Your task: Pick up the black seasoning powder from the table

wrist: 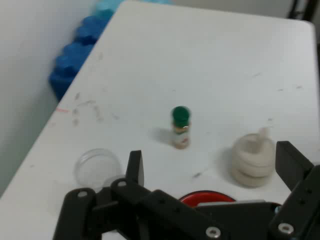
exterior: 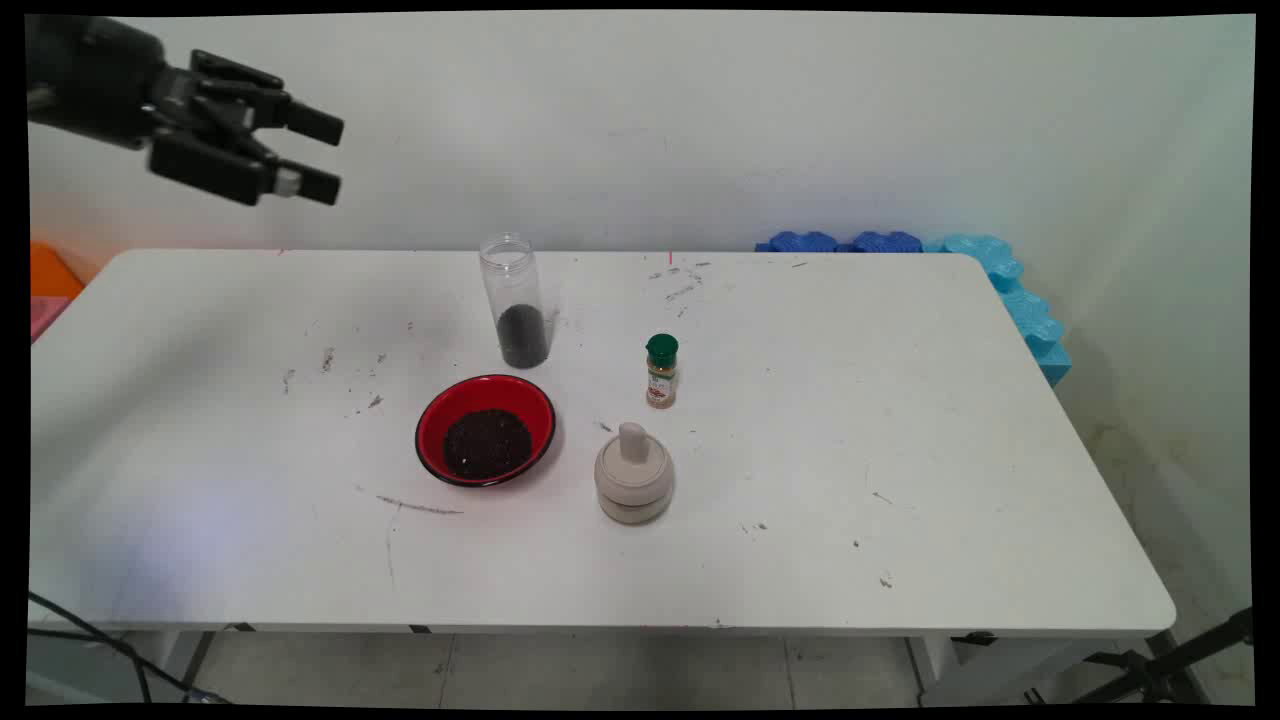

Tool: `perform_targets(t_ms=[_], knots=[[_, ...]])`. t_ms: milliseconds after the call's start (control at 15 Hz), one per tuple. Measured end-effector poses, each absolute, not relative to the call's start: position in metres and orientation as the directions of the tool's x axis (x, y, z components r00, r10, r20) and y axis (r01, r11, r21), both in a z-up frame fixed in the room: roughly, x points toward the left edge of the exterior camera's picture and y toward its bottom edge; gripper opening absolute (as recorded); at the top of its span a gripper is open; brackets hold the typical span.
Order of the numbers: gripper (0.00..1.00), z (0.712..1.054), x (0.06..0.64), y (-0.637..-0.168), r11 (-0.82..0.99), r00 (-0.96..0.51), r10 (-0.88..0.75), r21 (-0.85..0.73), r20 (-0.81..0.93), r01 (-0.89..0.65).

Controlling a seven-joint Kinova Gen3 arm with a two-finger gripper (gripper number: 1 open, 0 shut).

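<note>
Gripper (exterior: 325, 157) high above table's (exterior: 200, 400) far left corner, fingers spread, holding nothing, well apart from everything. Below, near centre: open jar (exterior: 514, 300) part-filled with dark grains, red bowl (exterior: 486, 429) of same just beside, green-capped spice bottle (exterior: 661, 371), lidded pot (exterior: 633, 486). Likely risk: tall, uncapped jar tipping and spilling if knocked.

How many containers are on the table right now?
4: a clear jar at the back, a red bowl in front of it, a green-capped spice bottle to the right, and a lidded beige pot nearest the camera.
</note>
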State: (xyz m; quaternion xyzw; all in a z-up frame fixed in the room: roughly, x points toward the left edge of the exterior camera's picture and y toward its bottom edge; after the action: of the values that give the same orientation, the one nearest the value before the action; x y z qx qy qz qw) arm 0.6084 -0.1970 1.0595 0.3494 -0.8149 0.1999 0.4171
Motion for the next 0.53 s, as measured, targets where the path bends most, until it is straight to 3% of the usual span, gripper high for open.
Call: perform_targets(t_ms=[533], knots=[[1.0, 0.99, 0.614, -0.24, 0.548, -0.37, -0.479, -0.059, 0.796, -0.835]])
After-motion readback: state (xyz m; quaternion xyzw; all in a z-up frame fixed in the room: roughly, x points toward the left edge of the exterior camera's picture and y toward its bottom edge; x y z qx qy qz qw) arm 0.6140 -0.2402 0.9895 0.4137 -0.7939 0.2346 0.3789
